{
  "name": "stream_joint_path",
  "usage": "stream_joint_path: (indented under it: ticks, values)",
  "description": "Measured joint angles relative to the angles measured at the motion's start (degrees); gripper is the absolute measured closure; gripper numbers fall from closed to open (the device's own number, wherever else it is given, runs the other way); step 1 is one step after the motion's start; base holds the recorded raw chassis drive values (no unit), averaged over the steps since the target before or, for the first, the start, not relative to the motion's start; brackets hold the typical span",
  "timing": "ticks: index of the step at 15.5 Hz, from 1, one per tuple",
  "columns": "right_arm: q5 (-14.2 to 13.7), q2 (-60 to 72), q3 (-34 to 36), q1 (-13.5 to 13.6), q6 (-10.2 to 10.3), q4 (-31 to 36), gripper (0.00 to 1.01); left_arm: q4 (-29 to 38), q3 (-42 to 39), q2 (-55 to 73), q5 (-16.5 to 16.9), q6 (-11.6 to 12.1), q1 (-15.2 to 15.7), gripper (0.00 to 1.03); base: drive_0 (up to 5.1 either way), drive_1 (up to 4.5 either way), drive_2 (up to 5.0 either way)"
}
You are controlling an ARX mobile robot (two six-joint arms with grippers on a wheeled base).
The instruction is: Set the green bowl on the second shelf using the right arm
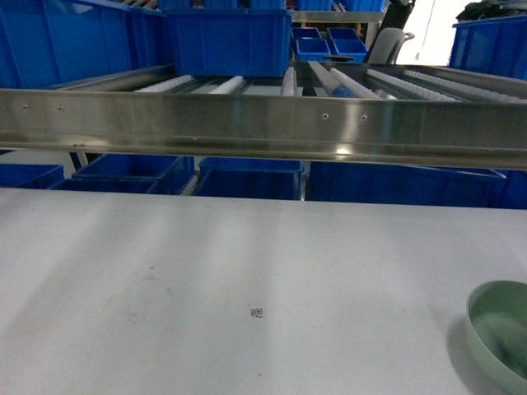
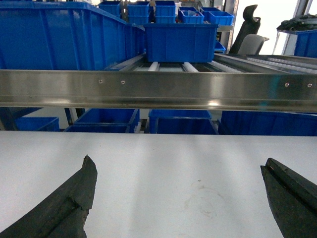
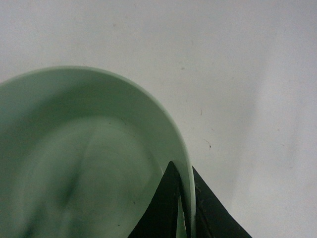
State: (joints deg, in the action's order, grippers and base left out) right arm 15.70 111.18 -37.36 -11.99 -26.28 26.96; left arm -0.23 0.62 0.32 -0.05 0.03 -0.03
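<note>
The pale green bowl (image 1: pixel 500 329) sits at the bottom right corner of the head view, partly cut off by the frame. In the right wrist view the green bowl (image 3: pixel 84 163) fills the left side, and my right gripper (image 3: pixel 184 171) is shut on its rim, one finger inside the wall and one outside. The right gripper itself is out of the head view. The second shelf (image 1: pixel 263 123) is the steel rail with white rollers across the top. My left gripper (image 2: pixel 178 171) is open over bare tabletop, holding nothing.
A large blue crate (image 1: pixel 226 39) stands on the shelf rollers at centre left, and another blue crate (image 1: pixel 66 37) sits further left. More blue crates (image 1: pixel 247 177) lie under the rail. The white table (image 1: pixel 206 280) carries a small printed marker (image 1: pixel 257 312).
</note>
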Motion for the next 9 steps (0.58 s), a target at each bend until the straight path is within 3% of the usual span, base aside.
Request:
stream_joint_path:
  ticks: [3, 5, 6, 8, 9]
  values:
    - [1.44, -5.66, 6.01, 0.13, 3.13, 7.72, 0.99, 0.0, 0.0, 0.0, 0.0, -0.02, 0.0, 0.05, 0.0, 0.0, 0.0]
    - [2.95, -13.18, 10.27, 1.2, 7.04, 11.74, 0.99, 0.0, 0.0, 0.0, 0.0, 0.0, 0.0, 0.05, 0.0, 0.0, 0.0]
    - [3.32, -18.45, 12.52, 2.27, 9.27, 13.25, 0.99, 0.0, 0.0, 0.0, 0.0, -0.02, 0.0, 0.05, 0.0, 0.0, 0.0]
    - [3.87, -39.85, 16.35, 5.27, 17.0, 7.15, 0.99, 0.0, 0.0, 0.0, 0.0, -0.02, 0.0, 0.05, 0.0, 0.0, 0.0]
    - [3.54, -44.37, 16.94, 5.79, 18.56, 6.88, 0.99, 0.0, 0.0, 0.0, 0.0, 0.0, 0.0, 0.05, 0.0, 0.0, 0.0]
